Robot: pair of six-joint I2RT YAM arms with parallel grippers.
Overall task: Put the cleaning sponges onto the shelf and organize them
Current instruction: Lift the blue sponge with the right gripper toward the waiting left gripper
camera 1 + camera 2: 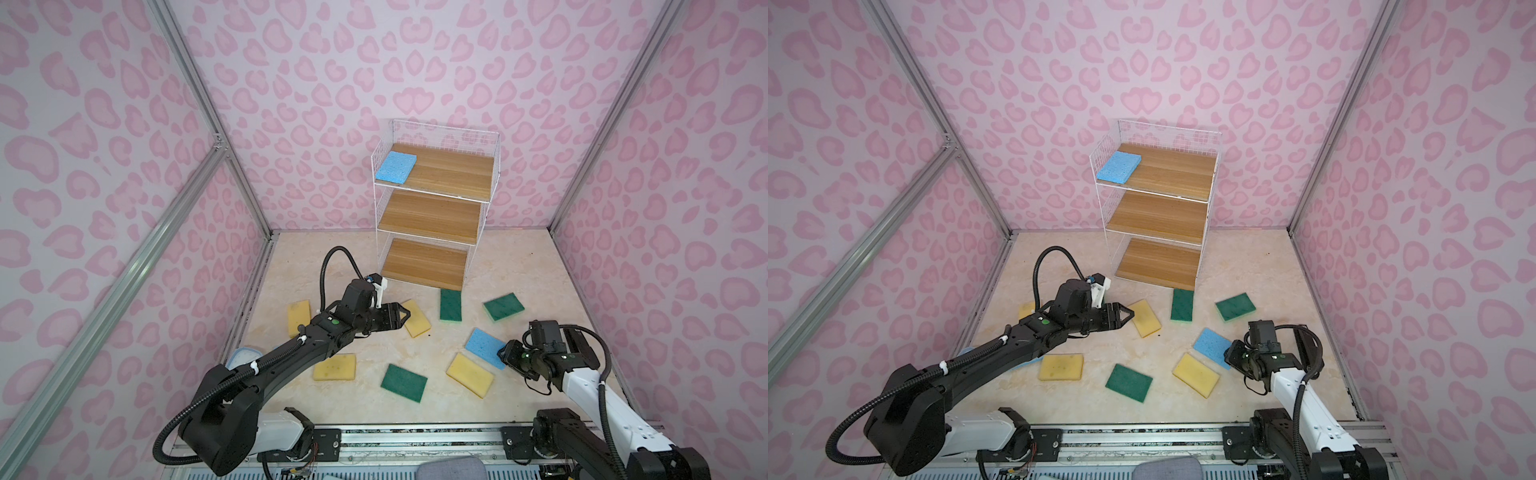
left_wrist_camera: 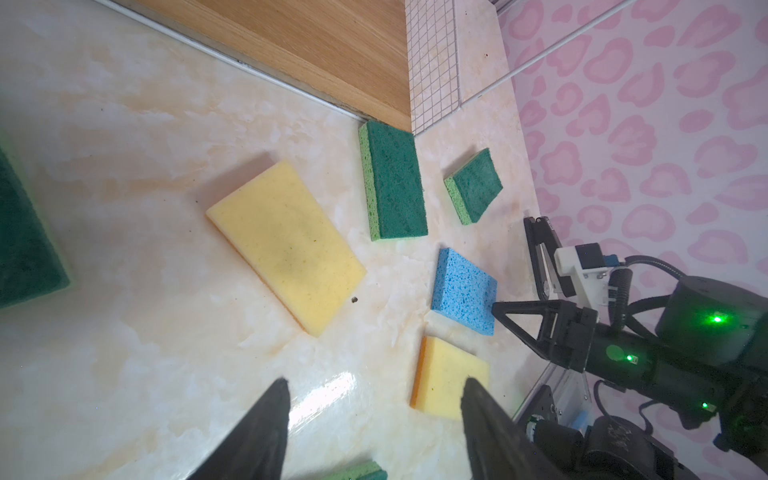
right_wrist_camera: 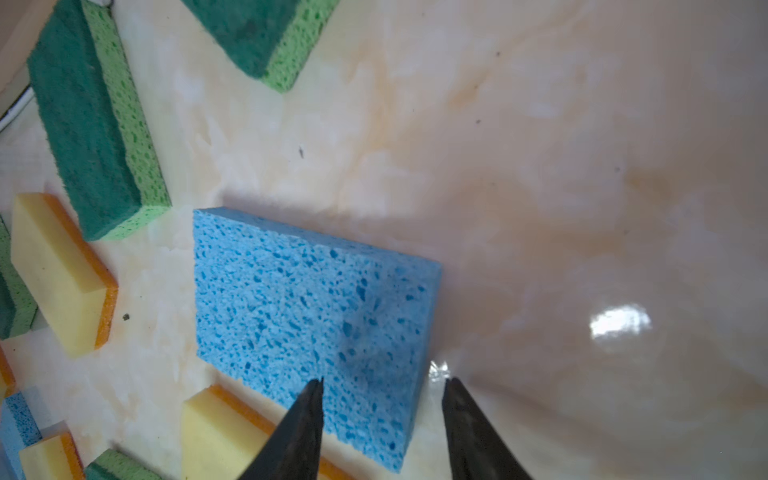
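Our left gripper point(image 2: 374, 380) hangs open and empty near a pale yellow sponge point(image 2: 286, 245). Our right gripper point(image 3: 382, 380) stands open over the corner of a blue sponge point(image 3: 307, 316), gripping nothing.

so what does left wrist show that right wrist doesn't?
Left wrist only: the shelf's bottom board and wire grid, the pink wall, the right gripper from outside, the open left gripper. Right wrist only: how the right gripper's fingers sit, one over the blue sponge's corner, the other off its edge. Both: that blue sponge, two green sponges, a yellow sponge beside it, the table.
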